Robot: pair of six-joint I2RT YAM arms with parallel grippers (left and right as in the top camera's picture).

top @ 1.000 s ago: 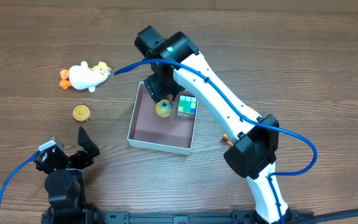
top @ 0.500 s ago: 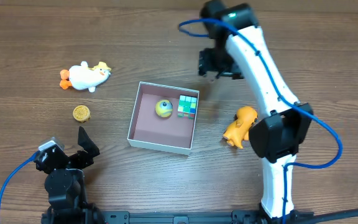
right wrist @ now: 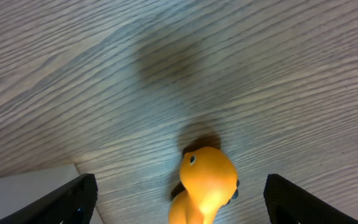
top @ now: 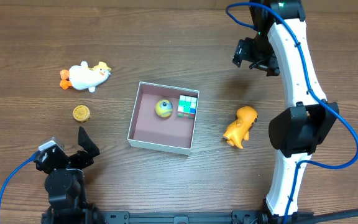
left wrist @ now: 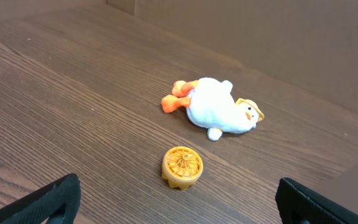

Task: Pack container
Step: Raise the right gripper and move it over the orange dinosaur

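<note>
The container [top: 143,138] is a square shallow box with white walls and a mauve inside at the table's middle. In it lie a yellow ball toy [top: 163,108] and a coloured cube [top: 187,106]. An orange toy animal [top: 240,126] lies to its right and shows in the right wrist view [right wrist: 205,183]. My right gripper [top: 253,57] is open and empty, raised behind the orange toy. A white plush duck [top: 86,76] and a small orange wheel [top: 81,113] lie at the left, also in the left wrist view, duck [left wrist: 217,113] and wheel [left wrist: 182,167]. My left gripper [top: 67,152] is open and empty near the front left.
A blue cable [top: 347,140] loops by the right arm. The container's white corner [right wrist: 30,186] shows at the lower left of the right wrist view. The wooden table [top: 42,37] runs to a wall behind the duck.
My right gripper has let go of the yellow ball in the container, lifted away and swung to the far right. The left arm has not moved.
</note>
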